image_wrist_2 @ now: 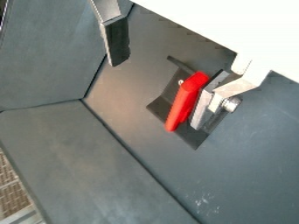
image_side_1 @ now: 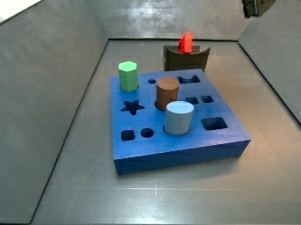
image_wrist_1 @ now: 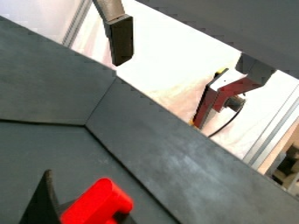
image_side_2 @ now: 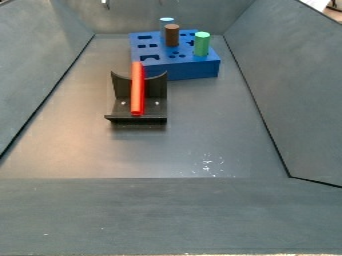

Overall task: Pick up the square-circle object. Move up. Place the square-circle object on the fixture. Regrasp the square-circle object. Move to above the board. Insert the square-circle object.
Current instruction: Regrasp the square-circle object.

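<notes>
Gripper [image_wrist_2: 176,61] raised well above the floor, fingers spread wide, nothing between them. One finger [image_wrist_2: 115,39] a flat plate with dark pad; opposite finger [image_wrist_2: 225,92] seen edge-on in a wrist view. Same wide spread in a wrist view, gripper [image_wrist_1: 181,66] there, dark pad [image_wrist_1: 121,39] clear of everything. In a side view only a sliver of the gripper [image_side_1: 253,8] at the frame's upper corner, high above the bin.

Square-circle object [image_wrist_2: 184,102] red, on the fixture [image_wrist_2: 176,109], apart from both fingers. In a side view square-circle object [image_side_2: 136,87] leaning along the fixture [image_side_2: 138,100], lower end at the base plate, upper end against the upright. In a side view square-circle object [image_side_1: 186,42] poking above the fixture [image_side_1: 185,59]. Only a corner of red piece [image_wrist_1: 97,203] visible in a wrist view.

Board [image_side_1: 177,145] blue, just beside the fixture, not touching as far as can be told. Green hexagonal peg [image_side_1: 128,76], brown cylinder [image_side_1: 167,92] and pale cylinder [image_side_1: 179,118] upright in the board. Star, square and round holes open. Board [image_side_2: 181,62] beyond the fixture in a side view.
</notes>
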Controlling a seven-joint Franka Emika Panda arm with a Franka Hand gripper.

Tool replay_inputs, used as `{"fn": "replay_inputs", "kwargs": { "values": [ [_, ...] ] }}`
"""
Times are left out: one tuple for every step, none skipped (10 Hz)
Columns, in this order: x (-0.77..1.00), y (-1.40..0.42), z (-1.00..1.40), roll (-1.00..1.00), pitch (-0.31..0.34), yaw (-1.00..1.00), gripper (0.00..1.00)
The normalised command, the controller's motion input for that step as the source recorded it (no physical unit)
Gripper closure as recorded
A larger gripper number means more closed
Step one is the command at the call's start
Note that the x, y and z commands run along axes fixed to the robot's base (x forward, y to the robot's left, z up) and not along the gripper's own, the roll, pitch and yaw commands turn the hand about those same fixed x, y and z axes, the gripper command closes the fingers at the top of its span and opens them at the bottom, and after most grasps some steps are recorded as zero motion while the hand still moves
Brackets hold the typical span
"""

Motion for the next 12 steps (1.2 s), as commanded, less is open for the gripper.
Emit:
{"fn": "replay_inputs", "kwargs": {
  "values": [
    [0.08,-0.03,0.00,0.23,0.091,0.18,0.00],
    [0.03,0.07,-1.00,0.20,-0.060,0.23,0.00],
    [0.03,0.07,-1.00,0.19,-0.086,0.22,0.00],
    [0.04,0.07,-1.00,0.18,-0.108,0.19,0.00],
    [0.06,0.06,-1.00,0.12,-0.150,0.11,0.00],
    [0.06,0.06,-1.00,0.09,-0.164,0.06,0.00],
    [0.07,0.05,-1.00,0.08,-0.161,0.02,0.00],
    [0.07,0.05,-1.00,0.08,-0.151,-0.01,0.00],
    [0.08,0.05,-1.00,0.07,-0.136,-0.04,0.00],
    [0.08,0.04,-1.00,0.07,-0.107,-0.07,0.00],
    [0.09,0.04,-1.00,0.07,-0.081,-0.07,0.00],
    [0.09,0.03,-0.86,0.06,-0.043,-0.07,0.00]
  ]
}}
